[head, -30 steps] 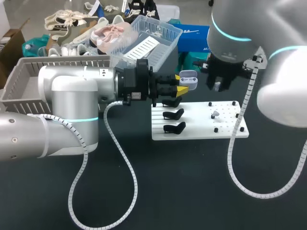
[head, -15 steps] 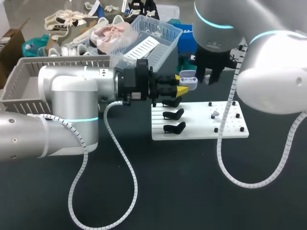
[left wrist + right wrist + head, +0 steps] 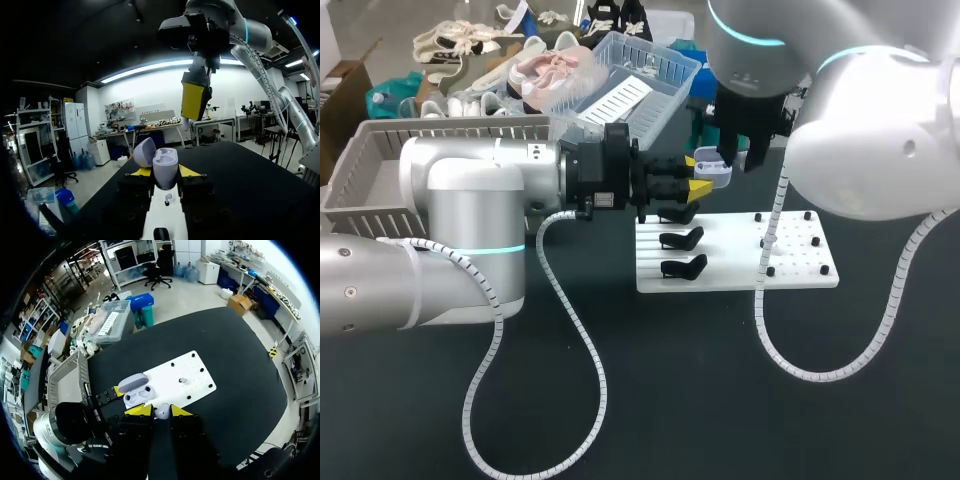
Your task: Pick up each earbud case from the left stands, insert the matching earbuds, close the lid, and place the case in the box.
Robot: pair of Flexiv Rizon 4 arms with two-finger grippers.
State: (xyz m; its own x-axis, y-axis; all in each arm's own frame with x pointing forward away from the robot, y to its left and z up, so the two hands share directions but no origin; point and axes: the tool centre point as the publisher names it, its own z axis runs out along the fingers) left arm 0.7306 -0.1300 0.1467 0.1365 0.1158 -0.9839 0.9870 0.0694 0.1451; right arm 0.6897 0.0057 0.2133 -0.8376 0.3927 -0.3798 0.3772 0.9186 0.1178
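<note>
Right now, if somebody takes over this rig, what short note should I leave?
Left gripper: shut on the open earbud case, held up beside the white board.
Right gripper: shut on one earbud, just above the case.
A second earbud lies on the board; the black stands in view hold no case.
Done: case picked up, lid open. Whether a bud already sits inside, I cannot tell.
Left: insert the earbuds, close the lid, stow the case.

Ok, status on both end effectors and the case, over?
Left end effector shut on open lavender plastic earbud case. Right end effector shut on small white earbud, above the case. Nothing between them.
</note>
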